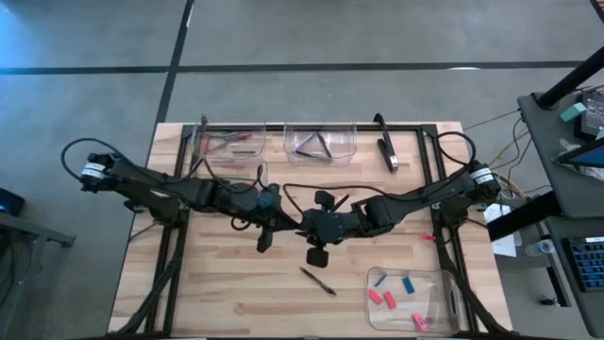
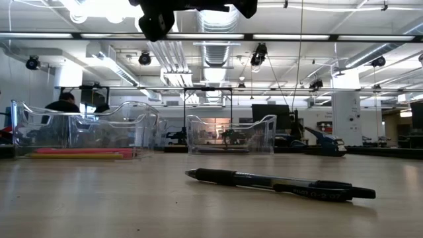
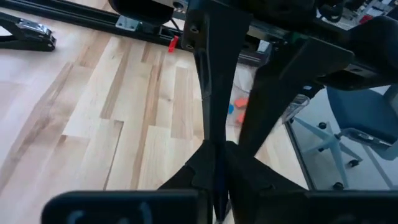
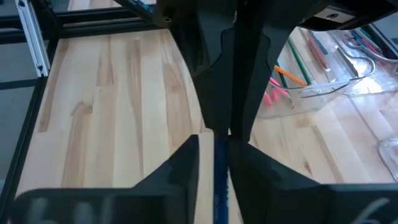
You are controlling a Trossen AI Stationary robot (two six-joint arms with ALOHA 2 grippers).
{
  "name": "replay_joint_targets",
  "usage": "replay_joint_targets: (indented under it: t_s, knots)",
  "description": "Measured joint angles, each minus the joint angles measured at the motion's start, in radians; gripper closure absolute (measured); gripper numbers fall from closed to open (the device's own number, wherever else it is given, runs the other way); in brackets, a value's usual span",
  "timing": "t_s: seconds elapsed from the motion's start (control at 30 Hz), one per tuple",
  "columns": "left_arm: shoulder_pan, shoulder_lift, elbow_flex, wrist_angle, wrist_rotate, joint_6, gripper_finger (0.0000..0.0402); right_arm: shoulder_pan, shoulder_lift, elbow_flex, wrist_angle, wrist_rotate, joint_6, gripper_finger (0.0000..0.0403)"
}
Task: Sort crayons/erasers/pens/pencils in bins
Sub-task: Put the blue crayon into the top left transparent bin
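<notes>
Passing a slim dark blue pen point(image 4: 219, 186) from one arm to the other looks to be the step in hand: both arms meet above the middle of the wooden table point(image 1: 217, 293), and the left claw point(image 3: 217, 180) is closed tight on the pen. The right claw point(image 4: 217, 168) sits on the same pen just beside the left one, but whether it grips or has let go cannot be told. The next move likely calls for the right claw to come fully clear, then for the left arm to carry the pen to the clear plastic bin point(image 1: 321, 156) beyond the claws that seems to hold dark sticks, not the one beside it with bright sticks point(image 1: 226, 153). A second, black pen point(image 1: 317, 280) lies loose on the table just nearer than the claws, not yet sorted.
</notes>
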Motion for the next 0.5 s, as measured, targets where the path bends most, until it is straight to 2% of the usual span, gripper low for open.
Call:
replay_joint_targets:
  t_s: [0.33, 0.5]
  knots:
    - [0.057, -0.073, -0.001, -0.126, 0.000, 0.065, 0.0401, -0.018, -0.019, 0.001, -0.005, 0.033, -0.002, 0.0220]
    - [0.110, -0.143, -0.001, -0.236, -0.002, 0.129, 0.0398, -0.047, -0.065, 0.002, -0.059, 0.132, 0.015, 0.0166]
